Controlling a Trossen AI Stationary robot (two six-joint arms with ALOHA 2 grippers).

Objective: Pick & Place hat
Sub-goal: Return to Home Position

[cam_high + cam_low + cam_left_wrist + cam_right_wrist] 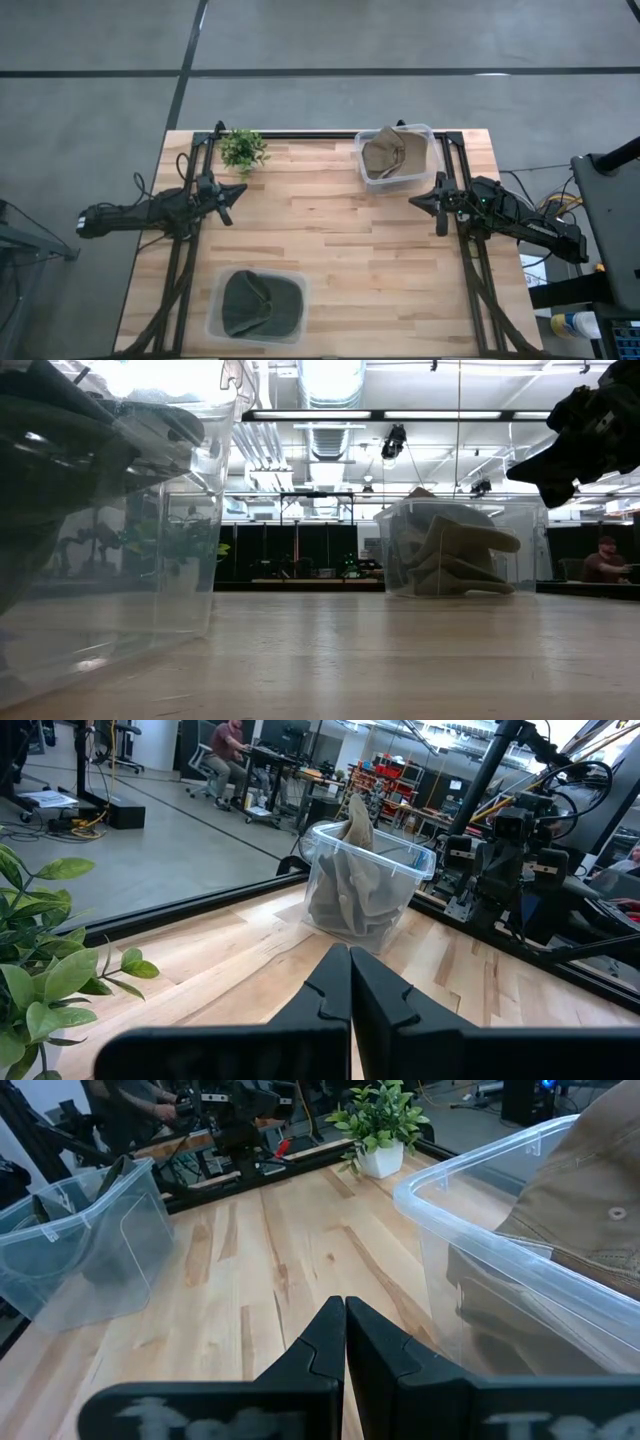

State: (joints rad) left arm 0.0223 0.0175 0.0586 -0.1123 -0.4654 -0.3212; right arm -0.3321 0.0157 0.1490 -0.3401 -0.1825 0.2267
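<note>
High view: brown cap (392,155) 1 o'clock, green cap (252,303) 7, binned; soft, light, I'd pinch brims. Left pincer (232,193), right pincer (420,201) pressed together.

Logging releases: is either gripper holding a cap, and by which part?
Nothing is held. The left gripper and right gripper are both shut, empty; the brown cap lies in the top bin, the green cap in the bottom bin.

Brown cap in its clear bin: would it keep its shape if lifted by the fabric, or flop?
Probably floppy: the brown cap lies crumpled and creased inside the bin, so its crown would likely sag. One edge sticks up past the rim unsupported, so the brim seems stiffer. As cloth, probably light, unlikely to roll.
</note>
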